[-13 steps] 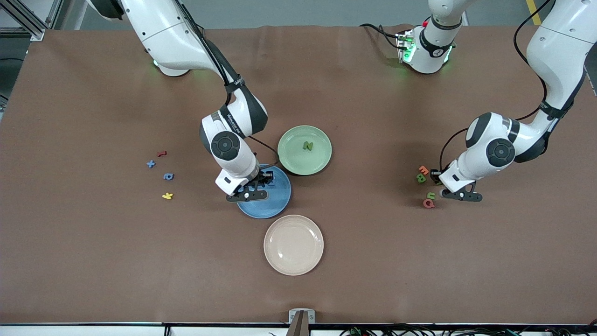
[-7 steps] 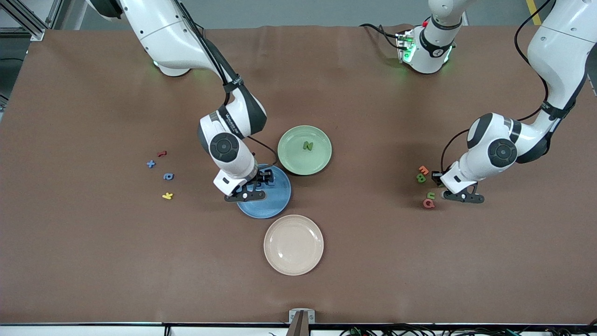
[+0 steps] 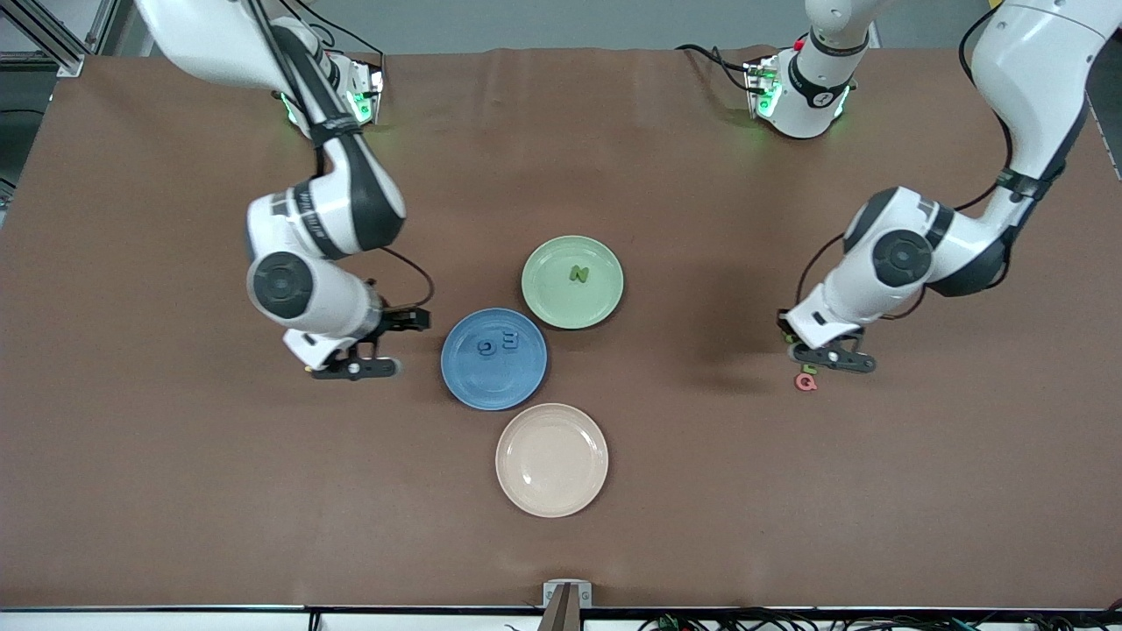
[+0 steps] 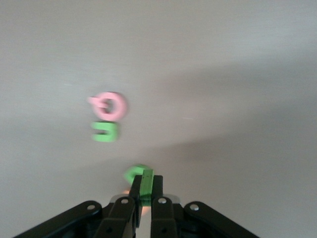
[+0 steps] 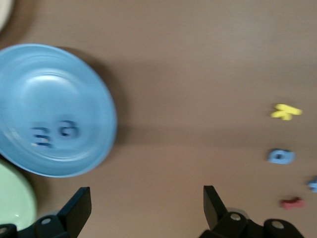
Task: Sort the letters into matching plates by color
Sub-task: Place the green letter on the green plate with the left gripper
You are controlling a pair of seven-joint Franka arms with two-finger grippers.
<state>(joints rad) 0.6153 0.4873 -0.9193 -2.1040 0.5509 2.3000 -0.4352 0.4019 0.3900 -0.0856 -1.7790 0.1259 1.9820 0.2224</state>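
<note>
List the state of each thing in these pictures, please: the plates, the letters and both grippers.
Round blue plastic plate: holds two blue foam letters.
Round pale green plastic plate: holds one green foam letter.
Round cream-beige plastic plate: empty.
Left gripper: fingers shut on a green foam piece, over the table.
Right gripper: fingers open, holding nothing.
Pink letter and green letter: lying on the table.

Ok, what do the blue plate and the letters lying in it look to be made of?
Blue plate: probably smooth plastic, semi-gloss, since light glints off its shallow bowl in the right wrist view. Two blue letters: apparently matte foam, flat and without shine, though too small to be sure.
</note>
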